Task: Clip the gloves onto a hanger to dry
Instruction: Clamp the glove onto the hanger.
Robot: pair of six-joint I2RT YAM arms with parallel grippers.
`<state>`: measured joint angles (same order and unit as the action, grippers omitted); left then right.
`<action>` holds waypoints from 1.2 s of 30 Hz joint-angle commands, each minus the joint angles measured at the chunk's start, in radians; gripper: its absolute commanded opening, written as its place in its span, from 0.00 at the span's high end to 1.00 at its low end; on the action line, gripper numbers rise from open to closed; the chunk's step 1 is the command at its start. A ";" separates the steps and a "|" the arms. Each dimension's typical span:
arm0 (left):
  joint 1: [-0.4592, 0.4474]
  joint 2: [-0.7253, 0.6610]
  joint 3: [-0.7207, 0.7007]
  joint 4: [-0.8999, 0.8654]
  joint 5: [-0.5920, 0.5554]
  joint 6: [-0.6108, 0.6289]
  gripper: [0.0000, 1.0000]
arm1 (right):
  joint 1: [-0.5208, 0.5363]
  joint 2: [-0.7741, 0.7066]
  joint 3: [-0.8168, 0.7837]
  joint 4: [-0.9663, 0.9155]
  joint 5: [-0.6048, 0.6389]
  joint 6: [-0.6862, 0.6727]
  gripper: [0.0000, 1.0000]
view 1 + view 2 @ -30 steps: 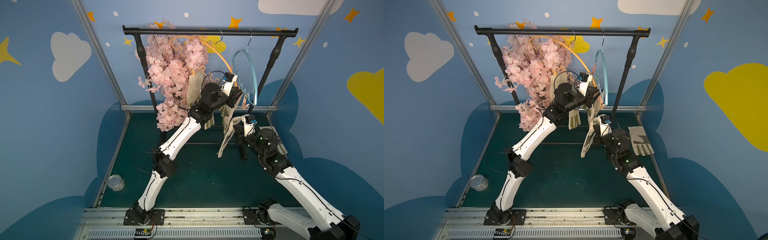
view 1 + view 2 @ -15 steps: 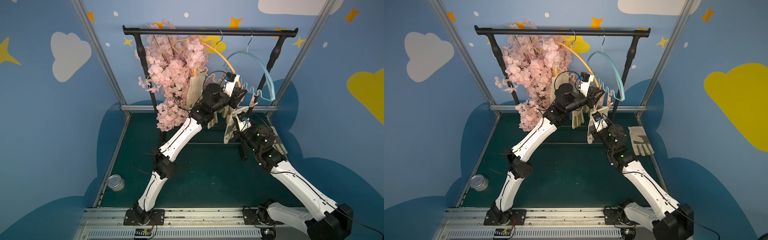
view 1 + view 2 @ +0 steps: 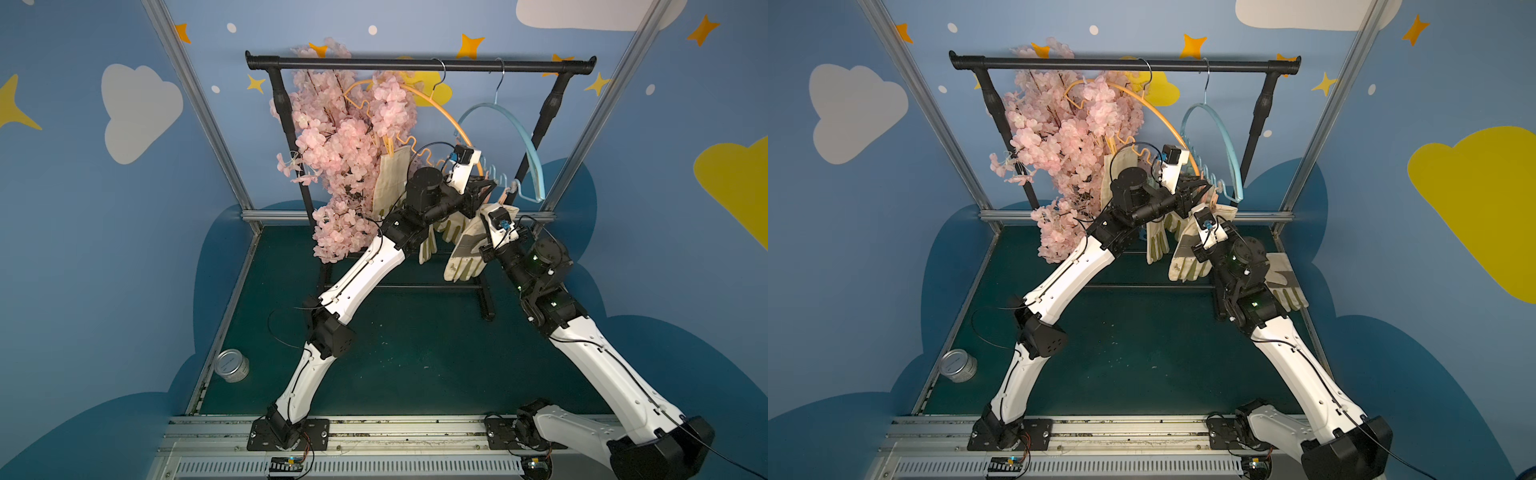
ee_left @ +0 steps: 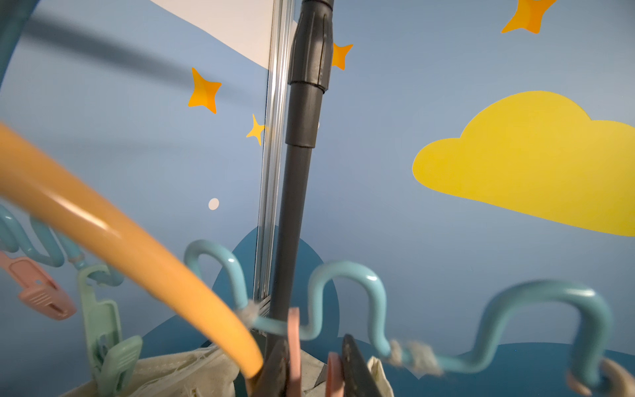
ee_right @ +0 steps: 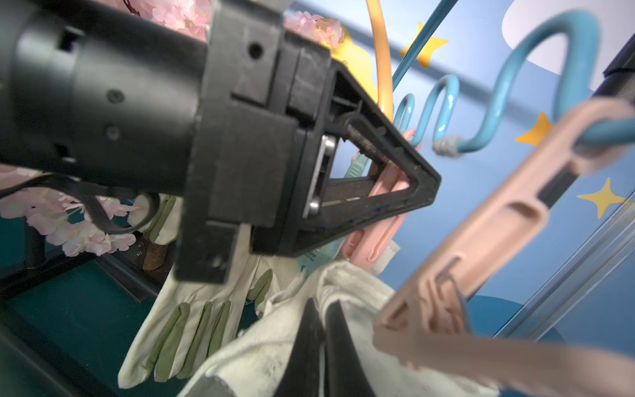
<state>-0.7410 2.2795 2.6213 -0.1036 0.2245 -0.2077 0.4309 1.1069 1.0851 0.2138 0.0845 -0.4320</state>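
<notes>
My left gripper (image 4: 316, 366) is shut on a pink clip (image 4: 294, 343) that hangs from the wavy bar of the blue hanger (image 4: 343, 275); the clip's two arms are pressed between the fingers. My right gripper (image 5: 321, 318) is shut on the cuff of a cream glove (image 5: 261, 350) and holds it just below that clip. In both top views this glove (image 3: 465, 249) dangles fingers down between the two arms. Another glove (image 3: 390, 178) hangs from the orange hanger (image 3: 449, 116). A further glove (image 3: 1283, 282) lies on the mat behind my right arm.
Both hangers hook over the black rail (image 3: 415, 64). A pink blossom branch (image 3: 345, 158) fills the rail's left half. A second pink clip (image 5: 481, 240) hangs close to my right wrist. A green clip (image 4: 106, 343) grips a cuff. A tin can (image 3: 232, 365) stands front left.
My right arm has lifted the glove up to the left gripper and the clip. The blue hanger has swung round from edge-on to a slant.
</notes>
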 commanded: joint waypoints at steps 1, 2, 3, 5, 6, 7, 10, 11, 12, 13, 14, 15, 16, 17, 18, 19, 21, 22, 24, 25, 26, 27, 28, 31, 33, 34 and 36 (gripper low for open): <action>-0.001 -0.061 -0.003 0.027 -0.008 -0.005 0.75 | -0.031 0.009 0.047 -0.028 -0.063 -0.004 1.00; -0.002 -0.061 -0.003 0.027 -0.006 -0.006 0.75 | -0.042 0.013 0.055 -0.040 -0.081 0.002 1.00; -0.003 -0.063 -0.003 0.026 -0.004 -0.006 0.75 | -0.055 0.020 0.064 -0.051 -0.105 0.006 1.00; -0.004 -0.063 -0.003 0.025 -0.004 -0.007 0.75 | -0.075 0.028 0.073 -0.064 -0.143 0.004 1.00; -0.002 -0.063 -0.003 0.025 -0.004 -0.009 0.76 | -0.081 0.033 0.078 -0.067 -0.155 0.004 1.00; -0.001 -0.063 -0.003 0.025 -0.006 -0.009 0.76 | -0.088 0.039 0.085 -0.074 -0.167 0.005 1.00; -0.004 -0.063 -0.003 0.025 -0.003 -0.014 0.76 | -0.095 0.050 0.098 -0.088 -0.186 0.000 1.00; -0.005 -0.061 -0.003 0.028 -0.005 -0.018 0.76 | -0.095 0.054 0.097 -0.086 -0.188 0.003 1.00; -0.005 -0.061 -0.003 0.028 -0.004 -0.018 0.76 | -0.095 0.056 0.095 -0.086 -0.190 0.003 1.00; -0.005 -0.061 -0.003 0.030 -0.004 -0.018 0.76 | -0.095 0.057 0.090 -0.084 -0.192 0.001 1.00; -0.006 -0.059 -0.003 0.032 -0.005 -0.018 0.76 | -0.095 0.058 0.085 -0.073 -0.198 -0.002 1.00; -0.006 -0.059 -0.003 0.033 -0.007 -0.016 0.76 | -0.095 0.058 0.075 -0.051 -0.205 -0.004 1.00; -0.007 -0.058 -0.003 0.033 -0.008 -0.016 0.77 | -0.095 0.058 0.064 -0.023 -0.212 -0.007 1.00; -0.006 -0.058 -0.003 0.033 -0.009 -0.016 0.77 | -0.097 0.058 0.056 -0.004 -0.217 -0.005 1.00; -0.006 -0.058 -0.003 0.032 -0.007 -0.015 0.77 | -0.096 0.061 0.053 0.010 -0.218 0.004 1.00; -0.007 -0.057 -0.003 0.031 -0.006 -0.017 0.78 | -0.096 0.064 0.056 0.017 -0.216 0.010 1.00; -0.006 -0.057 -0.003 0.031 0.002 -0.017 0.78 | -0.097 0.069 0.061 0.016 -0.209 0.009 1.00; -0.005 -0.055 -0.003 0.030 0.001 -0.018 0.78 | -0.098 0.071 0.063 0.014 -0.206 0.009 1.00; -0.006 -0.055 -0.003 0.024 0.002 -0.015 0.78 | -0.099 0.071 0.068 0.016 -0.197 0.009 1.00; -0.006 -0.054 -0.003 0.021 0.003 -0.015 0.78 | -0.101 0.070 0.070 0.019 -0.195 0.007 1.00; -0.006 -0.054 -0.004 0.019 0.002 -0.015 0.78 | -0.101 0.068 0.070 0.022 -0.194 0.006 1.00; -0.006 -0.053 -0.004 0.017 0.001 -0.015 0.78 | -0.101 0.066 0.070 0.023 -0.190 0.007 1.00; -0.006 -0.052 -0.004 0.015 0.002 -0.014 0.78 | -0.104 0.063 0.071 0.025 -0.188 0.007 1.00; -0.008 -0.052 -0.006 0.012 0.003 -0.009 0.78 | -0.104 0.059 0.072 0.027 -0.179 0.001 1.00; -0.007 -0.052 -0.006 0.010 0.002 -0.009 0.78 | -0.109 0.059 0.079 0.025 -0.177 0.002 1.00; -0.008 -0.052 -0.007 0.011 0.001 -0.010 0.78 | -0.111 0.060 0.082 0.025 -0.177 0.001 1.00; -0.008 -0.052 -0.007 0.007 0.002 -0.008 0.78 | -0.114 0.056 0.080 0.044 -0.157 -0.009 1.00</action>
<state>-0.7471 2.2772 2.6213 -0.1051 0.2249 -0.2169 0.3237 1.1755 1.1446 0.1974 -0.1024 -0.4305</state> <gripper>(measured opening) 0.226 0.060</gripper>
